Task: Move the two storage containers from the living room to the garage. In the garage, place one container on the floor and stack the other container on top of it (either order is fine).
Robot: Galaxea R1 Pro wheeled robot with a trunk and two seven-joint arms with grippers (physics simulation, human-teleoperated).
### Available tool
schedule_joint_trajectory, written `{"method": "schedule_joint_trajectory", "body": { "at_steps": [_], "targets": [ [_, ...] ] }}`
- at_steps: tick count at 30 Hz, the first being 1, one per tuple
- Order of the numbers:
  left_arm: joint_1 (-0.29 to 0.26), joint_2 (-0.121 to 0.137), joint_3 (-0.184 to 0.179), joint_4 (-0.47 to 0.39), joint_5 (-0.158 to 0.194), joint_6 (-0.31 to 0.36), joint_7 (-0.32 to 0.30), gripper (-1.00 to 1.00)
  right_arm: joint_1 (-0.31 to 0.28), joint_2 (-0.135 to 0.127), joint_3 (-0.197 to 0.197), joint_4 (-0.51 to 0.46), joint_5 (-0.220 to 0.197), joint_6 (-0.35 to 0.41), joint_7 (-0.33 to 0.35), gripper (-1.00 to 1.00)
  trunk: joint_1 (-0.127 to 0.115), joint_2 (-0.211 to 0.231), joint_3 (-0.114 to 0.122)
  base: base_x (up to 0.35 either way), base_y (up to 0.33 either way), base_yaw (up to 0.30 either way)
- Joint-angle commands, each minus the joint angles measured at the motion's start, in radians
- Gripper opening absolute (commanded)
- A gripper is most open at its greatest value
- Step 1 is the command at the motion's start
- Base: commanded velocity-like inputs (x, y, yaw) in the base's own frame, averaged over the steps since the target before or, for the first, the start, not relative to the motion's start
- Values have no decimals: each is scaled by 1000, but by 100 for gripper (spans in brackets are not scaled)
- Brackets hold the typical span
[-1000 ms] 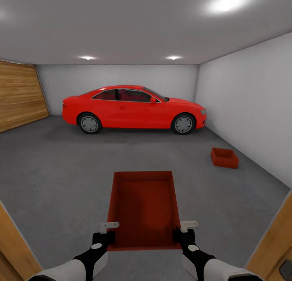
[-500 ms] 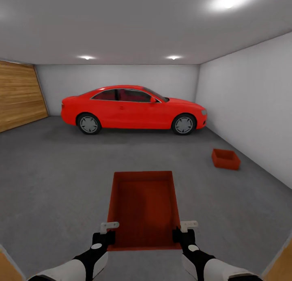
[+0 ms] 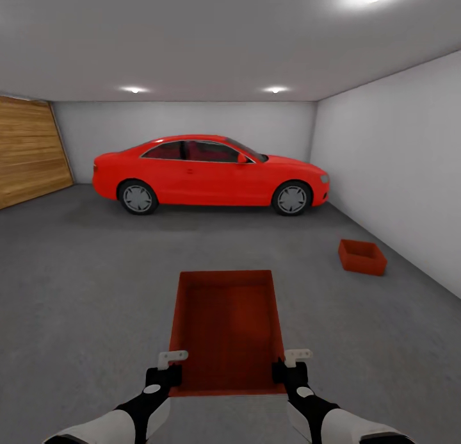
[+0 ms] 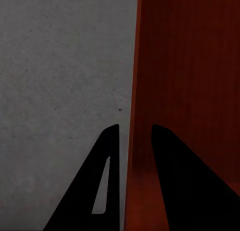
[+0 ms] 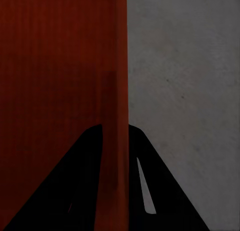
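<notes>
I am in the garage, over the dark grey concrete floor (image 3: 83, 271). Both arms hold one orange-red storage container (image 3: 225, 328) level in front of me. My left gripper (image 3: 171, 366) is shut on its left wall near the near corner. My right gripper (image 3: 288, 364) is shut on its right wall. In the left wrist view, my left gripper (image 4: 135, 128) straddles the thin container wall (image 4: 190, 66). The right wrist view shows my right gripper (image 5: 115, 127) pinching the other wall (image 5: 55, 66). The second storage container (image 3: 362, 257) rests on the floor ahead to the right, near the wall.
A red car (image 3: 208, 173) is parked across the far end. A wooden panel door (image 3: 29, 149) fills the left wall, and a grey wall (image 3: 397, 168) runs along the right. Open concrete lies between me and the car.
The view has advanced into the garage: the wooden door frame has left the lower corners, and the floor container sits slightly further right. Both grippers hold the container as before.
</notes>
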Motion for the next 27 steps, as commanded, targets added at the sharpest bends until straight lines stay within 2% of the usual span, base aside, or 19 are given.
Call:
{"method": "schedule_joint_trajectory", "body": {
  "at_steps": [1,27],
  "targets": [
    [-2,0,-1,-1,2,-26,18,-100,-1,24,-48,5,-37,-8,-6,-100,1,-2,-2,321,0,0],
    [-1,0,-1,-1,1,-26,18,-100,-1,24,-48,5,-37,-7,-6,-100,1,-2,-2,321,0,0]
  ]
}}
